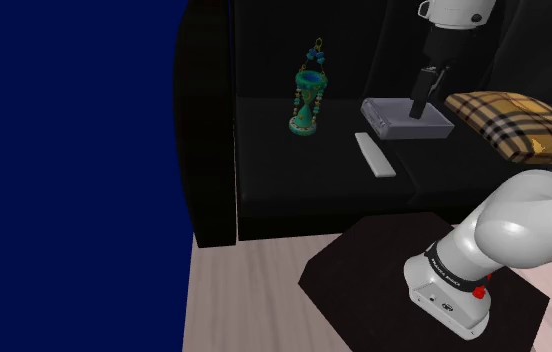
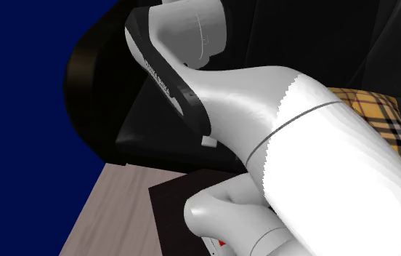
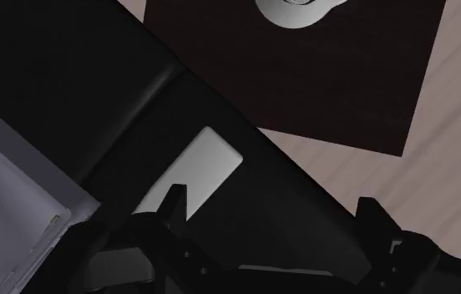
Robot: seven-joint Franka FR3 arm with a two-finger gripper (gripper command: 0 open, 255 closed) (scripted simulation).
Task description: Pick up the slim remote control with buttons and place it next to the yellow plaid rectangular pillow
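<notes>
slim flat pale grey remote control (image 1: 375, 155) lay on the black sofa seat (image 1: 294, 165), close to its near edge, nearer than both the teal hourglass ornament (image 1: 307, 100) on the shoulder view's left and the flat grey rectangular box (image 1: 407, 117) on its right. yellow plaid rectangular pillow (image 1: 524, 122) sat further right on the same seat, well apart from the remote, with the box between them. all-black two-finger gripper (image 1: 422, 105) hung over the grey box, not over the remote. in the wrist view its fingers (image 3: 173, 200) stood apart, so the claw was open with nothing in it, and the remote sat off toward one finger rather than centred in the gap. risks, as a judgement: a straight drop from here would hit or grab the box instead. the remote is thin and flat, so the pads could skid over it or nudge it off the seat edge to the pale wood floor (image 1: 254, 300). closing along its length would not span it. its long axis ran far to near, the near end leaning to the shoulder view's right. no buttons were drawn, so couldn't tell which end was the front.
</notes>
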